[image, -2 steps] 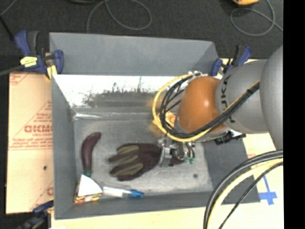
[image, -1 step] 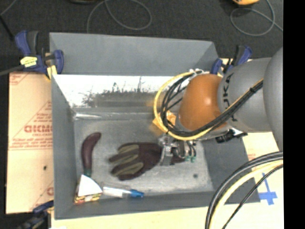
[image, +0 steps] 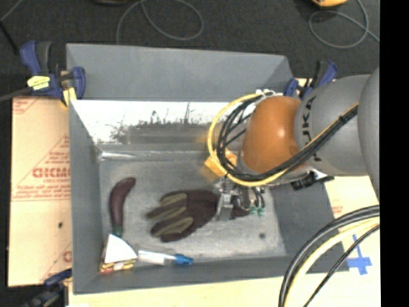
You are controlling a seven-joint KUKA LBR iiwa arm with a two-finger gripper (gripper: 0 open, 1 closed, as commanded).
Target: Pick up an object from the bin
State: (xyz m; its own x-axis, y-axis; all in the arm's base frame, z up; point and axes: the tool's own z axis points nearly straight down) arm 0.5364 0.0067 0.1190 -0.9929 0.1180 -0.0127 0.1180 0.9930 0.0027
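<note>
While nothing is lifted, step: grasp, by your reading.
Dark olive-and-maroon fabric glove (image: 182, 213): flat, mid-bin floor.
Gripper (image: 231, 204): down at its cuff; grip state you cannot tell.
Next: confirm cuff is caught, then raise.

bin (image: 179, 107): plain grey, dark scuffs on far wall | glove (image: 185, 213): dark maroon cuff and palm, olive-green toward the tips | aubergine-shaped thing (image: 119, 200): deep purple, greenish stem end | pen (image: 160, 258): white barrel, blue cap | packet (image: 118, 251): white, red-and-yellow edge | wrist cover (image: 271, 133): orange | arm (image: 339, 126): grey | cables (image: 223, 126): black and yellow
</note>
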